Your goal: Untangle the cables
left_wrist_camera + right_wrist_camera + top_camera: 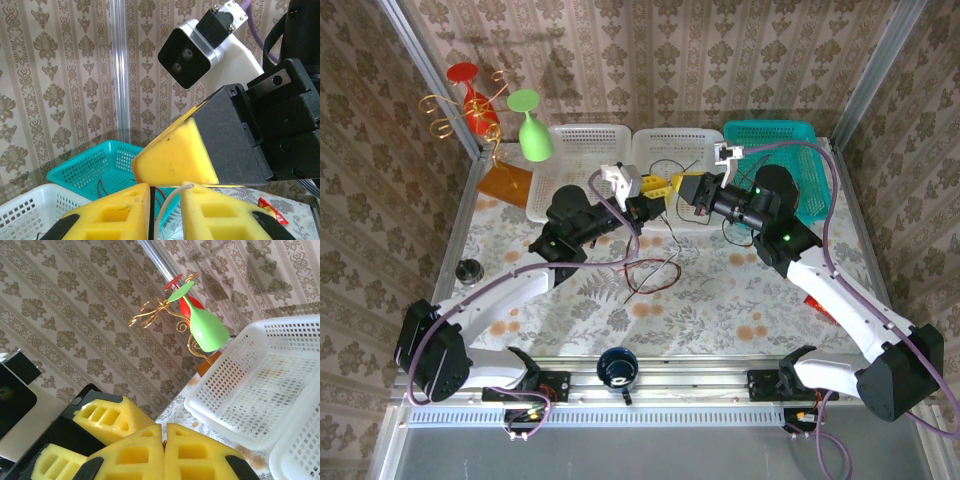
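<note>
Though slack, cables beneath both fingers

Left jaws slightly parted around thin white wire, right jaws closed just above, teal basket behind

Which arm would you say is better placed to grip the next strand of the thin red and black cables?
Left. The left gripper has a thin pale strand lying in the narrow gap between its yellow foam fingers; the right gripper is shut, fingers pressed together.
</note>
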`<state>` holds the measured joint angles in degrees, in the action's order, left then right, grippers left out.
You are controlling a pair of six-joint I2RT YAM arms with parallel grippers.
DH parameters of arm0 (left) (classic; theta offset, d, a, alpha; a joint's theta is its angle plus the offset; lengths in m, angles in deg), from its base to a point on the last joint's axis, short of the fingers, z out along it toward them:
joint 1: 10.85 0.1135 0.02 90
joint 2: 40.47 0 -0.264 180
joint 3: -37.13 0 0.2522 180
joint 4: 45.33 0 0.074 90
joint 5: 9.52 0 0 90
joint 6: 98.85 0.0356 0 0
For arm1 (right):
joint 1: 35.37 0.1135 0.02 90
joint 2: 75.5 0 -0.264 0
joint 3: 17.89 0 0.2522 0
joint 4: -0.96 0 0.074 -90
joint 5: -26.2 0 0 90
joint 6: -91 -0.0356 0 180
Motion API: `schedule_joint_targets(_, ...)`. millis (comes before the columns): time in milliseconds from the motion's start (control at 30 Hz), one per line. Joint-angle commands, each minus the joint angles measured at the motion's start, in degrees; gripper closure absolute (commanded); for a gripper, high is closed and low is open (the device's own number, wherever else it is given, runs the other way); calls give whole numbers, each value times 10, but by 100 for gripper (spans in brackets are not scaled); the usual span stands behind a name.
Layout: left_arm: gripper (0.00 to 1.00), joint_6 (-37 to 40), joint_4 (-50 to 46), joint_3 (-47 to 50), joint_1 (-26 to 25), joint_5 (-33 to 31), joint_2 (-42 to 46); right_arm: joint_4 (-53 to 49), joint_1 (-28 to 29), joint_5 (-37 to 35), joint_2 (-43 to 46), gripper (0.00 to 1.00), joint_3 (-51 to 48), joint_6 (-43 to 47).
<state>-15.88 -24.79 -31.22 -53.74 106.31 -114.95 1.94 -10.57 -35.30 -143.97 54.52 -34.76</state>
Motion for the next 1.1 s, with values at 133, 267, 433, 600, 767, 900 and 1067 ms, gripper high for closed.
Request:
schedule_joint_targets(133, 99, 6, 20, -1, -4, -7, 19, -7, 4, -9, 15, 100, -2, 13)
schedule_joint_targets(267, 100, 6, 17, 3, -4, -23, 23, -17, 4, -15, 17, 100, -1, 19)
schedule_joint_targets(433, 100, 26, 11, 17, -4, -69, 47, -39, 3, -37, 31, 100, -4, 31)
schedule_joint_targets(600, 100, 57, -9, 37, -4, -155, 87, -82, -2, -102, 62, 100, -15, 43)
schedule_joint_targets(767, 100, 108, -48, 55, -6, -250, 135, -128, -4, -188, 108, 100, -30, 70)
schedule_joint_targets(900, 100, 155, -51, 73, -10, -307, 169, -156, -5, -268, 146, 100, -44, 87)
schedule_joint_targets(1067, 100, 221, -18, 115, -13, -398, 214, -184, -8, -381, 197, 100, -67, 96)
